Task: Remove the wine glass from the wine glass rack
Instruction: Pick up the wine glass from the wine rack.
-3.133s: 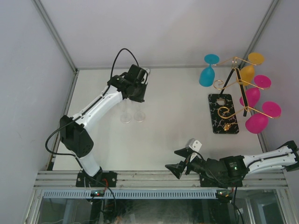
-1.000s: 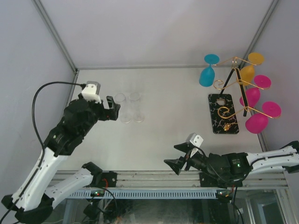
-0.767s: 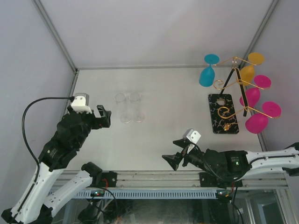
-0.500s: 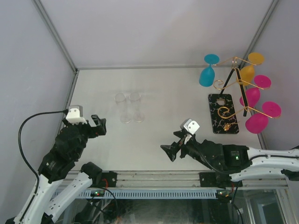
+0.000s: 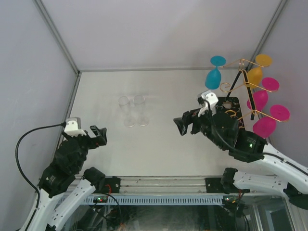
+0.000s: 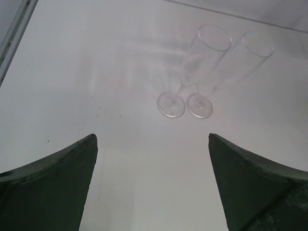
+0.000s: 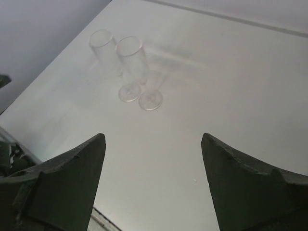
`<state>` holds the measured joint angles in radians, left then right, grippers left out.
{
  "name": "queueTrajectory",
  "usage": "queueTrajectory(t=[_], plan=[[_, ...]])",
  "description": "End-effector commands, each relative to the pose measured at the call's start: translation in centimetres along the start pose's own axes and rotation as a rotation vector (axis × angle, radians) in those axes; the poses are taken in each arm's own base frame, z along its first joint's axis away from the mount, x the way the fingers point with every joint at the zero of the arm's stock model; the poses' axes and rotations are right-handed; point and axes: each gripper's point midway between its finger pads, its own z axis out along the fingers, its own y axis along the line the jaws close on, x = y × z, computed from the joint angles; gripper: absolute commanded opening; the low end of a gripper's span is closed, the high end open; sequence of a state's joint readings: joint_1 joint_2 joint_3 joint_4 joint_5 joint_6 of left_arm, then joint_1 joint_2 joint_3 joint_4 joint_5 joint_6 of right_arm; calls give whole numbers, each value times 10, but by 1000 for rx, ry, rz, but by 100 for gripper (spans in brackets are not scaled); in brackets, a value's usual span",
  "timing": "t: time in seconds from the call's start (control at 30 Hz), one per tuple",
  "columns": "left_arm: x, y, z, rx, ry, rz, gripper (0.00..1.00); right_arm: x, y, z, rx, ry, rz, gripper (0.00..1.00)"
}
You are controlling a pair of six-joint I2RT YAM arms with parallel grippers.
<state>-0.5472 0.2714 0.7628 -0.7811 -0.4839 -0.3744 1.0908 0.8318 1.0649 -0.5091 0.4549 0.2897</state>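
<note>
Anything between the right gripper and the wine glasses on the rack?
Nothing visible. The right gripper, open, points away toward the clear flutes; the teal glass on the rack hangs near its wrist.

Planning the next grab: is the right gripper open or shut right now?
Open. In its wrist view, the right gripper has its jaws wide apart, only table surface between them, nothing held.

You have no text, label, brand, number or sign to read in any of the three views
</note>
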Motion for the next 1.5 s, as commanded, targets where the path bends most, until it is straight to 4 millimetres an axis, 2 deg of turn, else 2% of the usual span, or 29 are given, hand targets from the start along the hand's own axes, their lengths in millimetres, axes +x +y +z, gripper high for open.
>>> queueTrajectory(t=[0.0,0.1,0.13,0.23,0.47,0.77,0.93,1.17,1.37,1.47], plan=[[3,6,-2,-17,-38,-70,100,-42,-22,-4,39,-70,72,78],[9,2,-2,15,-44,-102,100,-64,-53,-5,139,-106,73,76],[9,3,-2,17,-50,-112,100,-78,-63,-9,176,-137,93,76],[10,7,-3,-4,-59,-119,100,-102,-92,-11,251,-201,151,76],[16,12,0,-37,-38,-112,100,-130,-154,-6,368,-294,291,75],[18,16,-1,-44,-52,-121,100,-138,-223,13,498,-352,395,75],[21,16,2,-55,-38,-111,100,-136,-257,32,512,-363,464,74],[23,17,3,-69,-29,-111,100,-143,-304,53,524,-376,579,66],[23,18,3,-70,-31,-113,100,-136,-318,90,483,-231,607,62],[23,18,3,-69,-29,-112,100,-130,-327,96,504,-214,631,61]])
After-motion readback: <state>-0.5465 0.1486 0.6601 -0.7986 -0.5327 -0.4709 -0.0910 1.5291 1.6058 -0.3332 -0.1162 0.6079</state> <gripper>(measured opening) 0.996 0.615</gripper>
